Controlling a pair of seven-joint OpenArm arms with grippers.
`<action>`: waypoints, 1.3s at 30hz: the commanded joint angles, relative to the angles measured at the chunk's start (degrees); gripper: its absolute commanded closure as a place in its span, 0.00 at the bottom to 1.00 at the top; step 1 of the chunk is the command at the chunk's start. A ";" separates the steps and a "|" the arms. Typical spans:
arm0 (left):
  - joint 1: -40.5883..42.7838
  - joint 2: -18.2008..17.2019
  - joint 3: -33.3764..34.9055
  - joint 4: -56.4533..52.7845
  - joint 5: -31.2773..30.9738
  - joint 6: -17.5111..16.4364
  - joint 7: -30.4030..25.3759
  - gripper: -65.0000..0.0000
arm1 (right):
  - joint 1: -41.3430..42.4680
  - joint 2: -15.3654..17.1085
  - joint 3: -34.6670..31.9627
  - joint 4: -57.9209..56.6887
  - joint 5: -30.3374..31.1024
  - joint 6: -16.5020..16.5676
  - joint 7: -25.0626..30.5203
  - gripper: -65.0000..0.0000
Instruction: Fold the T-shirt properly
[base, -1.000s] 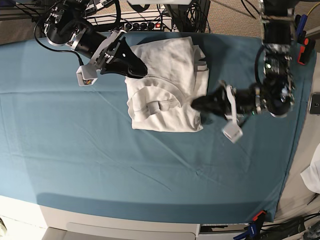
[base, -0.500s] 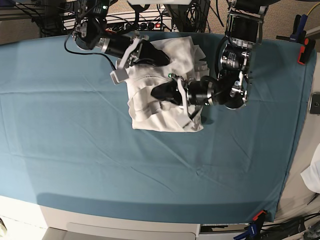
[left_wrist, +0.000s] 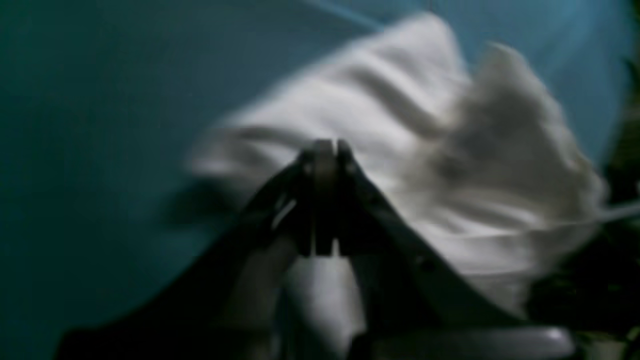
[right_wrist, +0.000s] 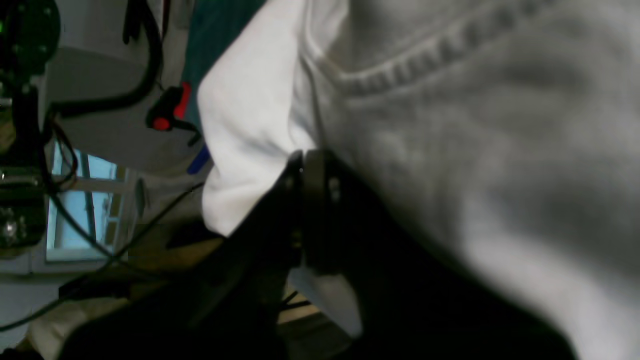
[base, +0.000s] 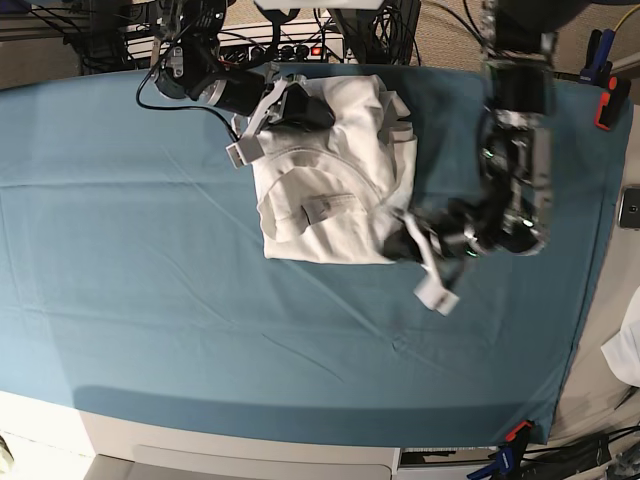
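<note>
Both sets of fingers are pressed shut: the right gripper (base: 315, 110), empty, is at the shirt's far edge, the left gripper (base: 398, 243), empty, sits by the shirt's near corner.

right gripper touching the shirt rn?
Touching. Right wrist view: the shut right gripper presses into the T-shirt, white fabric against both sides of its tip.

T-shirt (base: 335, 170) on sheet (base: 150, 300), seemingly between arms.
</note>
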 joint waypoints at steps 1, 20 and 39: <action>-1.86 -1.40 -0.59 0.96 -0.20 0.70 -1.77 1.00 | -0.72 0.35 0.28 0.74 -1.70 -0.72 -1.16 1.00; 9.90 -18.93 -29.16 3.15 -12.94 -0.15 5.55 1.00 | -14.69 3.80 24.13 33.20 4.11 4.06 -5.38 1.00; 48.85 -10.73 -28.28 1.05 -42.96 -14.59 16.25 1.00 | -22.84 10.14 35.56 14.53 7.87 4.06 -5.31 1.00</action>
